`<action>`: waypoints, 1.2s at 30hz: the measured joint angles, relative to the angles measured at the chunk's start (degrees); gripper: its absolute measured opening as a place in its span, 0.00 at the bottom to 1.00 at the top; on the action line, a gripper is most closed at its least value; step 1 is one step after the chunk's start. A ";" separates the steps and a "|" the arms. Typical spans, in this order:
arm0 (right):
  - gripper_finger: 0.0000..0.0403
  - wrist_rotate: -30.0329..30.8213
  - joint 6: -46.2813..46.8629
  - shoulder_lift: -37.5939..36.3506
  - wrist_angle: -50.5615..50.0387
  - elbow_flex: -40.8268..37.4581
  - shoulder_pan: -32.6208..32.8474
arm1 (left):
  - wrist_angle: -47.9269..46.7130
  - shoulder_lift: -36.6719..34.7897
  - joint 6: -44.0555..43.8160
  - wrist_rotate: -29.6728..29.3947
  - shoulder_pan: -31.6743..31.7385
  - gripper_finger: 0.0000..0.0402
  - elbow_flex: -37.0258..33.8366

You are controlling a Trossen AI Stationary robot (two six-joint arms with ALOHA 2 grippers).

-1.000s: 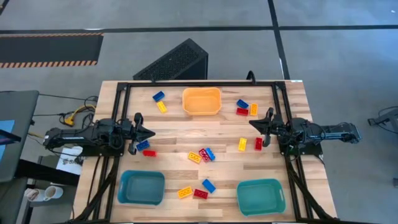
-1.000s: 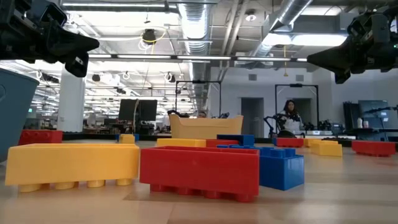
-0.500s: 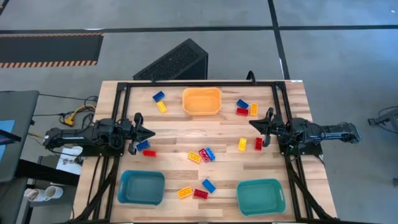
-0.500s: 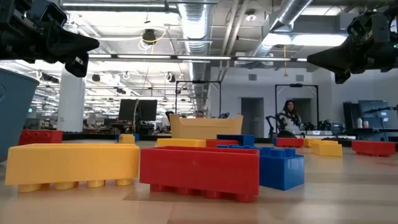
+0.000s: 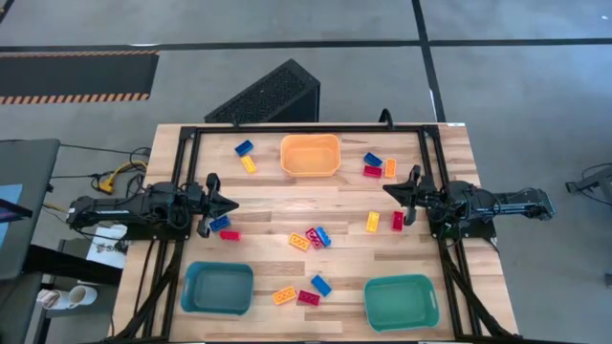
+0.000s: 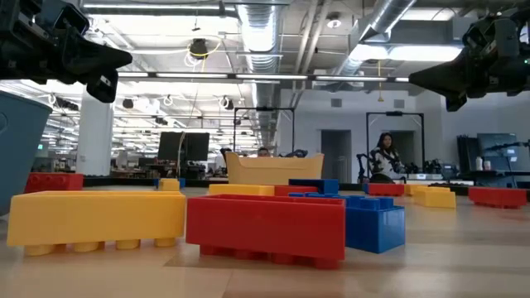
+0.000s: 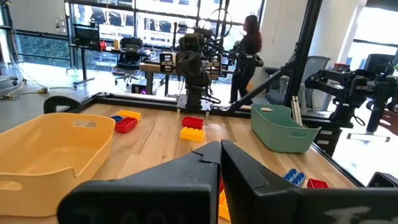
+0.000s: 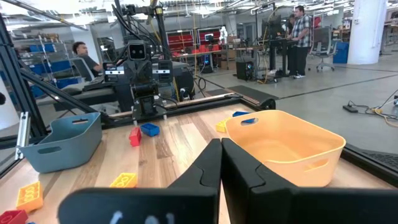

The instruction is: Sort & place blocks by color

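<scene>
Fifteen-odd blocks [image 5: 313, 237] scattered over your wooden table [image 5: 268, 196], between orange bin [image 5: 310, 155] and two teal bins [image 5: 218, 288]. Left gripper [image 5: 232, 204], right gripper [image 5: 386, 188] hover at opposite edges.
Low view: yellow brick [image 6: 95, 218], red brick [image 6: 265, 228] up front; open workshop behind.
Wrist views: your left fingers [image 7: 186, 171] and right fingers [image 8: 208, 168] pressed together, nothing pinched.

High view: overhead, facing straight down, taking in the whole worktop [image 5: 316, 205] and both arms. Low view: at worktop level, very close behind a red block [image 6: 265, 228] and a yellow block [image 6: 95, 217], facing level into the room. Each wrist view looks across the worktop toward the opposite arm. The orange bin [image 5: 310, 155] appears in all four views.
</scene>
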 joint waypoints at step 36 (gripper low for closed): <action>0.07 0.02 -9.58 -0.01 -0.02 -0.01 -0.44 | 0.00 0.00 0.00 -0.01 0.00 0.00 0.01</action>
